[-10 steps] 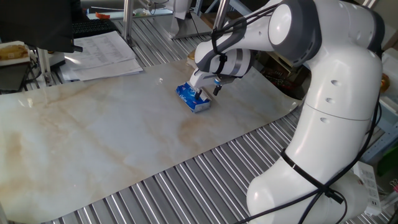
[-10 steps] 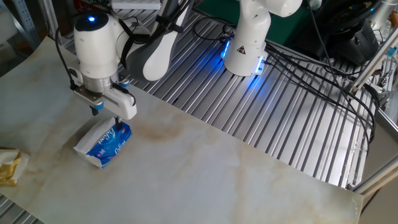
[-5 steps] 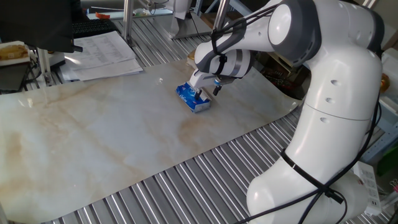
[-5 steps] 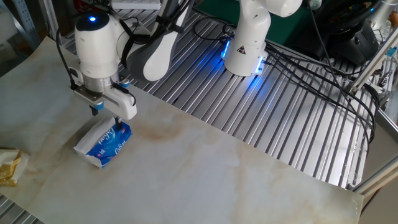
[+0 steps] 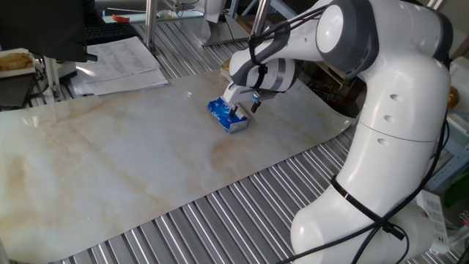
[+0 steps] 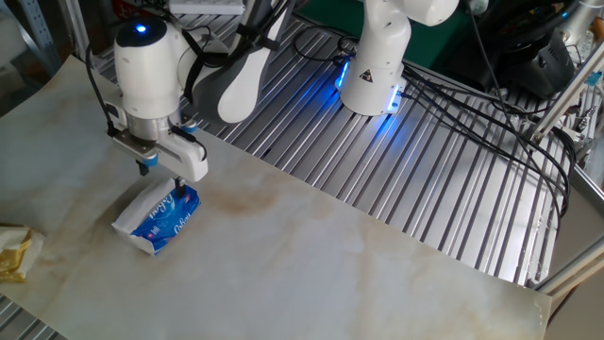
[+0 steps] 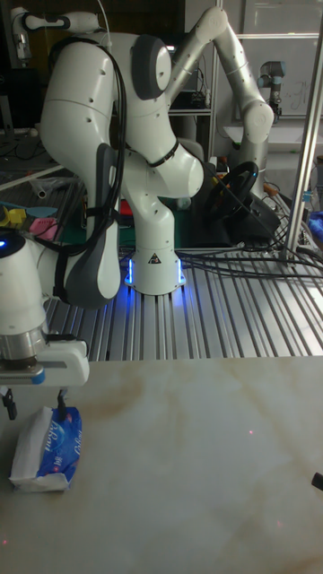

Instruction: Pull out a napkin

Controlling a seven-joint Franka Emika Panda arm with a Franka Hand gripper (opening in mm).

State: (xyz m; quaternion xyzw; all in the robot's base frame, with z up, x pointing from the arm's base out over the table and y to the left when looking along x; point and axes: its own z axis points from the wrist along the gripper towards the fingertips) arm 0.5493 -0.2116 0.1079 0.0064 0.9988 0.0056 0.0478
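Note:
A small blue-and-white tissue pack [image 5: 227,116] [image 6: 159,217] [image 7: 49,448] lies on the marble-patterned mat [image 5: 110,161]. My gripper [image 5: 242,110] [image 6: 160,176] [image 7: 36,408] hangs right over the pack's far end, pointing down. In the tall fixed view its two fingers stand wide apart, with the tips level with the pack's top, so it is open and holds nothing. I cannot make out a napkin apart from the pack; it stays hidden inside.
Printed paper sheets [image 5: 121,62] lie at the mat's back left corner. A yellowish object [image 6: 14,253] sits at the mat's edge near the pack. Ribbed metal table [image 6: 425,189] surrounds the mat, with cables [image 6: 491,123] and the arm's base [image 6: 373,66] behind.

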